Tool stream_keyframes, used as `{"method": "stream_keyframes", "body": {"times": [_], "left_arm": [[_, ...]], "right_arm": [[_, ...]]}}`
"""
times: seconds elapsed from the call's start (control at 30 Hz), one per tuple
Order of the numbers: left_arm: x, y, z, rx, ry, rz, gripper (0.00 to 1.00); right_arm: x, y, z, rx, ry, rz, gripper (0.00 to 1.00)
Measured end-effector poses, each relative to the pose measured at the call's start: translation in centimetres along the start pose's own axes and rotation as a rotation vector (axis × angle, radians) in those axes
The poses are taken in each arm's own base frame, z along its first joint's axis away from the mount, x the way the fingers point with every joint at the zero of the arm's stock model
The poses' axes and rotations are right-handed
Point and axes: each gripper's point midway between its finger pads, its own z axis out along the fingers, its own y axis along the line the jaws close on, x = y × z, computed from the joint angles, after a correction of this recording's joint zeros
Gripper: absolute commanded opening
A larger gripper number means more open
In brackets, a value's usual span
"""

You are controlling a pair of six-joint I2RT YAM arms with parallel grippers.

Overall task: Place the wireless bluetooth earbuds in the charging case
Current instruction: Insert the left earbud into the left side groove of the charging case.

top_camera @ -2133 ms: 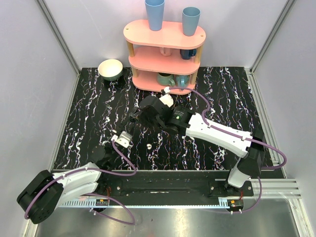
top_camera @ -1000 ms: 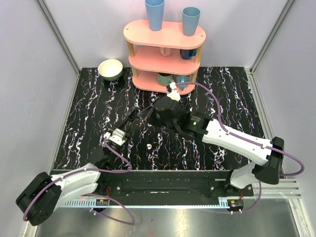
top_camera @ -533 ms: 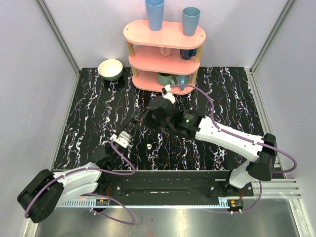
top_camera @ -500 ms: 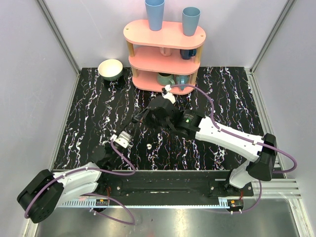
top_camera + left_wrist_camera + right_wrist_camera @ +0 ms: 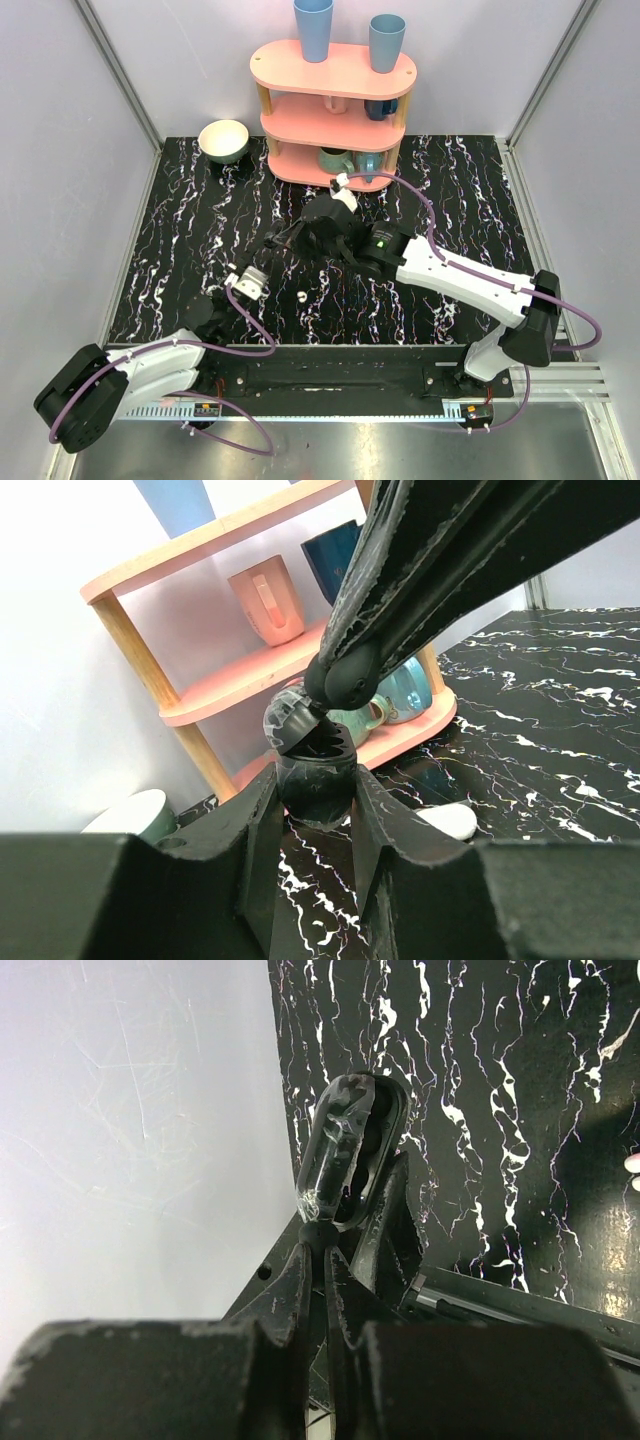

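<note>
Dark and glossy rather than white: the charging case (image 5: 316,785), a small rounded shell with a marbled sheen, upright, pinched at both sides by the left gripper (image 5: 314,810). Lid hinged open, tilted up and back, with scalloped hollows visible at the mouth. One earbud (image 5: 446,821) plain to see: small, black, round, held at the right gripper's fingertips, just at the open case. Second one not made out.

Overhead camera looks down on the table (image 5: 460,190); low left-wrist camera faces the shelf (image 5: 245,675) both show.
</note>
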Motion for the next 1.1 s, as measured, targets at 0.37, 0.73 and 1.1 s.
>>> {"method": "stream_keyframes", "body": {"times": [0.37, 0.73, 1.1], "left_arm": [[0.5, 0.5, -0.1, -0.04, 0.024, -0.039, 0.0], [-0.2, 1.0, -0.1, -0.068, 0.001, -0.086, 0.0], [-1.7, -0.3, 0.0, 0.005, -0.059, -0.139, 0.0]], "right_arm": [[-1.7, 0.4, -1.4, -0.015, -0.047, 0.001, 0.0], [-1.5, -1.0, -0.7, 0.02, -0.039, 0.008, 0.0], [-1.5, -1.1, 0.6, 0.01, -0.011, 0.024, 0.0]]}}
